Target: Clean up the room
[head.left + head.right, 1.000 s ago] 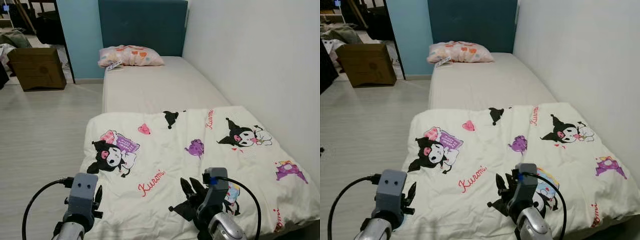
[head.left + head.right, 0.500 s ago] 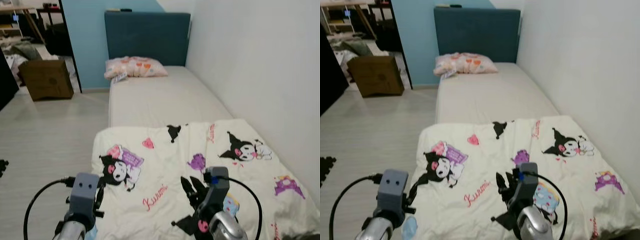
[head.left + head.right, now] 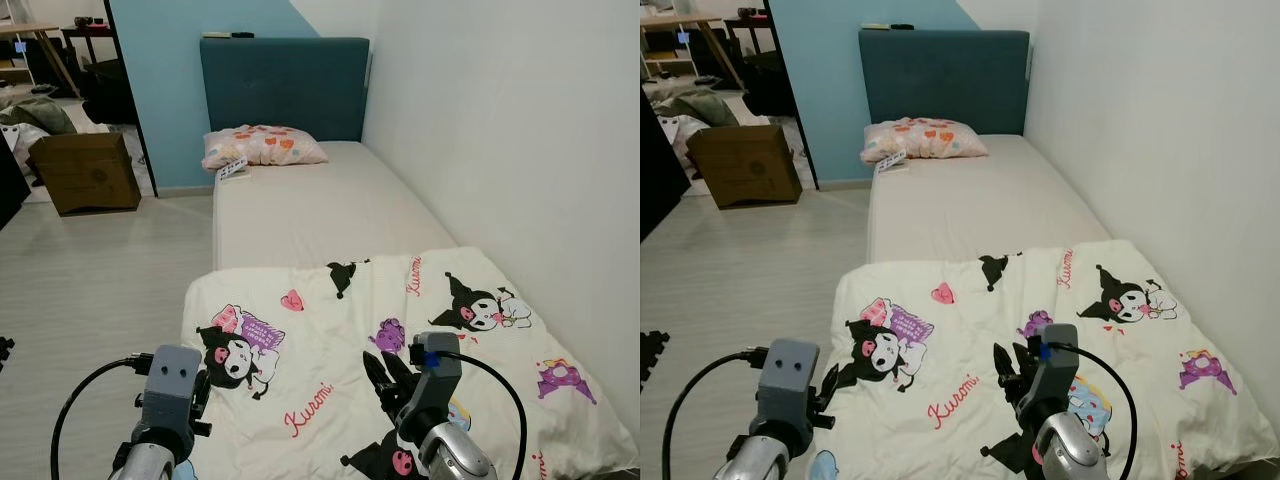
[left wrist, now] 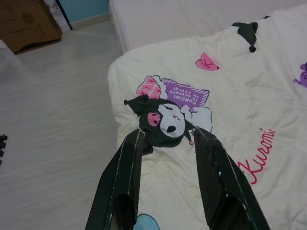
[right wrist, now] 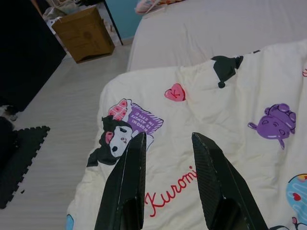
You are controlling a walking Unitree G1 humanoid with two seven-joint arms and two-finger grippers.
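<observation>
Covering the near half of the bed (image 3: 330, 205), the cream cartoon-print blanket (image 3: 400, 350) lies flat just beyond and beneath both grippers. The left gripper (image 4: 165, 139) hovers over the blanket's near-left part, its two black fingers spread apart and empty, framing a black-and-pink printed figure close to the blanket's left edge. The right gripper (image 5: 168, 139) hangs over the middle of the blanket, its fingers likewise parted with nothing between them, above the red script lettering. The blanket's long axis runs across the bed from left to right, and its far edge stops about halfway up the mattress, leaving the far half of the beige sheet bare. At the far end a pink patterned pillow (image 3: 262, 146) rests against the dark teal headboard (image 3: 285, 85). A white wall (image 3: 520, 150) borders the bed on the right. Pale wooden floor (image 3: 90, 270) stretches to the left, and a brown cardboard box (image 3: 85, 172) stands far left by the blue wall.
</observation>
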